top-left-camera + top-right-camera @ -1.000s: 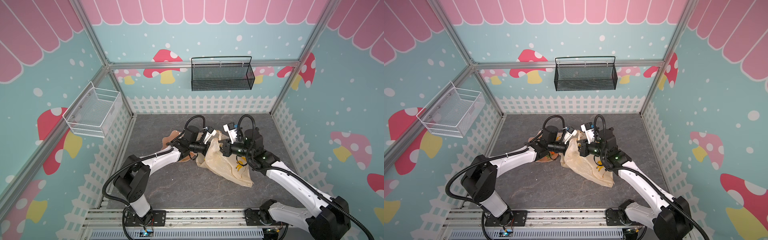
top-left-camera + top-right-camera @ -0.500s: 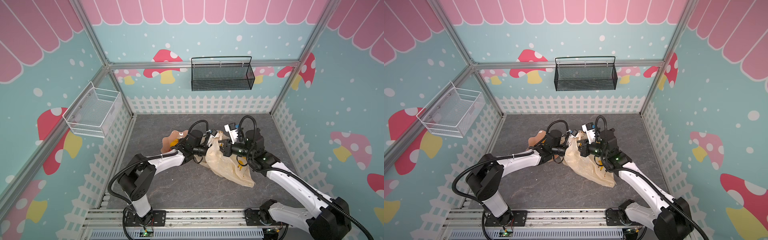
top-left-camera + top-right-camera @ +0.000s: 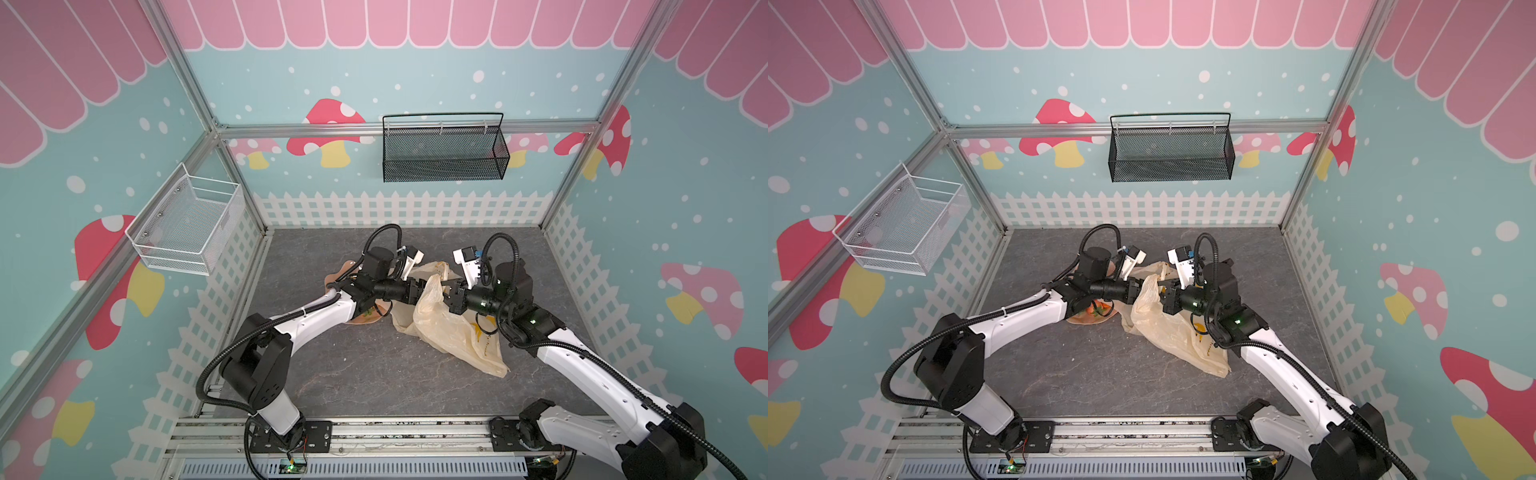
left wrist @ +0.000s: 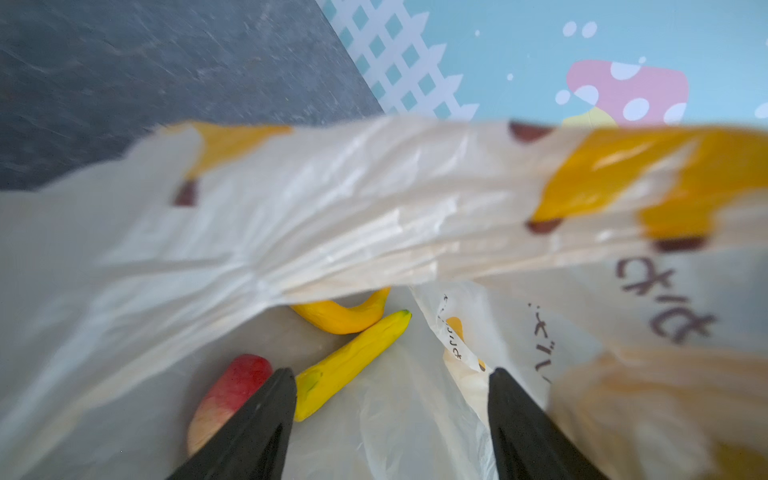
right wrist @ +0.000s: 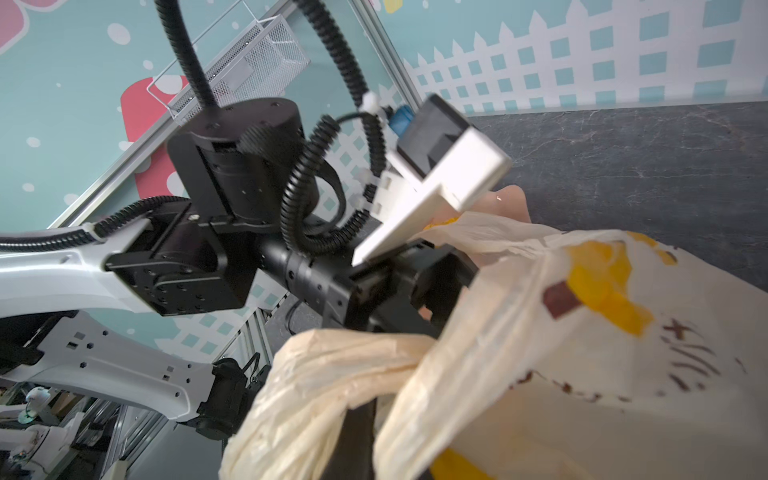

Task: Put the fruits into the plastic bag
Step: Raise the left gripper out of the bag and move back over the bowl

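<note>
Two curved yellow toy bananas (image 4: 353,357) sit inside crinkly cream plastic bag (image 3: 453,336); right fingers (image 5: 353,444) pinch its mouth up for loading, left fingers (image 4: 249,428) spread, empty.

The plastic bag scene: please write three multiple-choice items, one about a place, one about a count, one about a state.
1. In a top view, where does the pink dish lie?
A. left of the plastic bag
B. right of it
C. inside it

2. In the left wrist view, how many yellow bananas show inside the bag?
A. one
B. two
C. four

3. How is the left gripper?
A. shut on a banana
B. shut on the dish
C. open, holding nothing

Key:
1 A, the dish shows on the bag's left side.
2 B, two curved yellow pieces lie beside a red fruit.
3 C, its fingers stand well apart, with only the bag's inside between them.
</note>
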Robot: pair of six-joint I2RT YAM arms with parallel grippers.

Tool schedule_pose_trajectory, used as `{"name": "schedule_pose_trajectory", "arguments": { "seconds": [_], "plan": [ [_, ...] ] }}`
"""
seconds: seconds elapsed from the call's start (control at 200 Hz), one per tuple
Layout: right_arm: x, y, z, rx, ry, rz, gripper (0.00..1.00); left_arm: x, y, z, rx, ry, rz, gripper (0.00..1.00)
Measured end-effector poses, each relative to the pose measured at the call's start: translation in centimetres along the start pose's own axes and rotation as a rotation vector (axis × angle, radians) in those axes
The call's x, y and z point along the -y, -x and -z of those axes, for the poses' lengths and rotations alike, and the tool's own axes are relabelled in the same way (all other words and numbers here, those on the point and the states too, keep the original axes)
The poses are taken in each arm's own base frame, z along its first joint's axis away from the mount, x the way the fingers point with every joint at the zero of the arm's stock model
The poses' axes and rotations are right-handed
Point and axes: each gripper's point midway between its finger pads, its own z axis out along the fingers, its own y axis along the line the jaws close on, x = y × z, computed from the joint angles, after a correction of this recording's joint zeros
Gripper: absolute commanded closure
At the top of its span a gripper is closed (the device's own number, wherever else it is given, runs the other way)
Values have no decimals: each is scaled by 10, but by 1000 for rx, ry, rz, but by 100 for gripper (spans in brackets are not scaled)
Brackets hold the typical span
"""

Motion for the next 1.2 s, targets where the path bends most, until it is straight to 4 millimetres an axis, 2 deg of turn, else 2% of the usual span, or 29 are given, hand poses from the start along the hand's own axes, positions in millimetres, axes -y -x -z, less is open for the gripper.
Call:
{"name": "schedule_pose_trajectory", "arguments": {
  "seconds": [0.115,0.195,0.45,0.675,0.8,0.926,1.061,1.201],
  "plan": [
    [5,-1,1,4,-28,-9,100,6,26,18,50,51,-33,25],
    [7,-1,2,5,-42,-13,100,9,37,29,70,62,-33,26],
    [13,-3,2,1,-71,-24,100,2,49,60,113,117,17,25],
    [17,-5,2,-5,-94,-32,100,-5,61,114,200,280,31,24],
    [19,-6,2,-9,-104,-36,100,-25,65,151,253,395,82,24],
    [19,-5,2,-9,-107,-36,100,-62,57,182,266,539,174,24],
    [18,-3,2,-6,-105,-34,100,-92,37,197,220,650,254,24],
    [18,-1,2,-10,-108,-33,100,-125,12,200,132,738,344,24]
  ]
}}
